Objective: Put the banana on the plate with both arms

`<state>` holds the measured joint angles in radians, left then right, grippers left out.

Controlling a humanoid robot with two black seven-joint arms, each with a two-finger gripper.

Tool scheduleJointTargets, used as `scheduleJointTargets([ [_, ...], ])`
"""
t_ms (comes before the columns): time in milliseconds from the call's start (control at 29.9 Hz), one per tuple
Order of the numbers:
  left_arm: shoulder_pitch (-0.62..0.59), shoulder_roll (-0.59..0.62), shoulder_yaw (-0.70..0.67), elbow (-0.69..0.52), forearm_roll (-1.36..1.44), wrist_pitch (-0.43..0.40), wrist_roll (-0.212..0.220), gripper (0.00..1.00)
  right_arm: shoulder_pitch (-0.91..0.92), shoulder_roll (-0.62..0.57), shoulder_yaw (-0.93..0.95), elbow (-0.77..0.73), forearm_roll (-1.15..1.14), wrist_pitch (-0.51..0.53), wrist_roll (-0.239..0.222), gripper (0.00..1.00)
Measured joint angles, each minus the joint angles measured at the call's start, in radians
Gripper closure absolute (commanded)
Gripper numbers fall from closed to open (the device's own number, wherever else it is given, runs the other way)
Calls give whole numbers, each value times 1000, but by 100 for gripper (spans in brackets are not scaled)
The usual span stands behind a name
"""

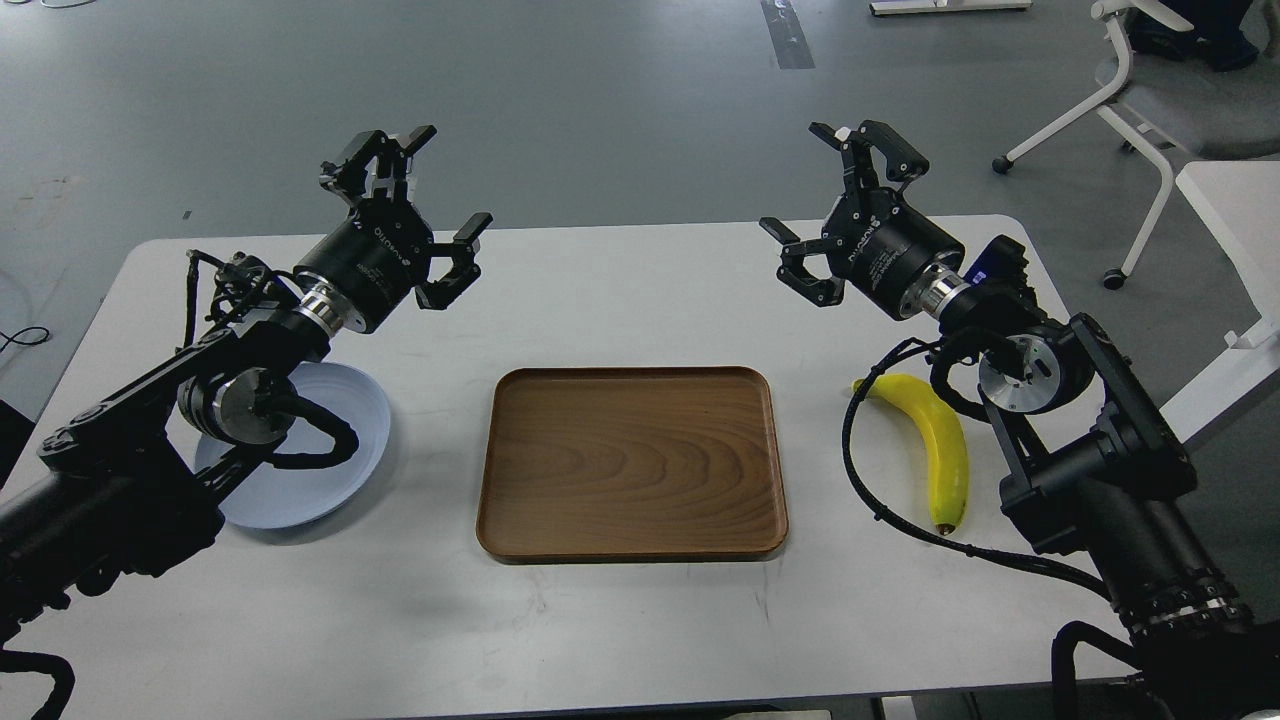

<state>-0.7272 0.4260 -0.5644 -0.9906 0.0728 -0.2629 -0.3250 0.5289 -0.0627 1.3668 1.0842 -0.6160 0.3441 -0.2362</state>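
Both sets of fingers were spread wide and held nothing. The left gripper [425, 215] hung in the air above the far left part of the white table [640, 620], its black fingers splayed apart, and the right gripper [835, 205] mirrored it above the far right part, also splayed and empty. Behind each gripper a black cylindrical wrist body carried small white lettering, too small and tilted to read with confidence. Further back, black jointed arms with silver joints and looping black cables ran toward the near corners of the view. The banana [935, 445], bright yellow and curved with a dark tip nearest the viewer, lay flat on the table at the right, just beside the right arm's cable and below the right wrist, well apart from either set of fingers. The plate [350, 440], round and pale blue-grey, sat on the table at the left, partly hidden by the left arm's elbow. Between them lay a rectangular brown wooden tray [630, 460], bare. A white office chair [1150, 110] stood on the grey floor beyond the table. The task appeared to be at its very start, nothing yet grasped. The next move would probably call for the right gripper to descend over the banana's middle and close across its width.
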Motion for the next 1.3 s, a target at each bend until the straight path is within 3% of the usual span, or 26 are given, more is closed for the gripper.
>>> scheduleJointTargets([
  [1104, 24, 15, 4, -5, 11, 2, -18, 2, -13, -36, -17, 31, -31, -8, -26, 0],
  [1304, 20, 13, 1, -1, 18, -90, -18, 2, 16, -124, -166, 30, -41, -120, -25, 0],
])
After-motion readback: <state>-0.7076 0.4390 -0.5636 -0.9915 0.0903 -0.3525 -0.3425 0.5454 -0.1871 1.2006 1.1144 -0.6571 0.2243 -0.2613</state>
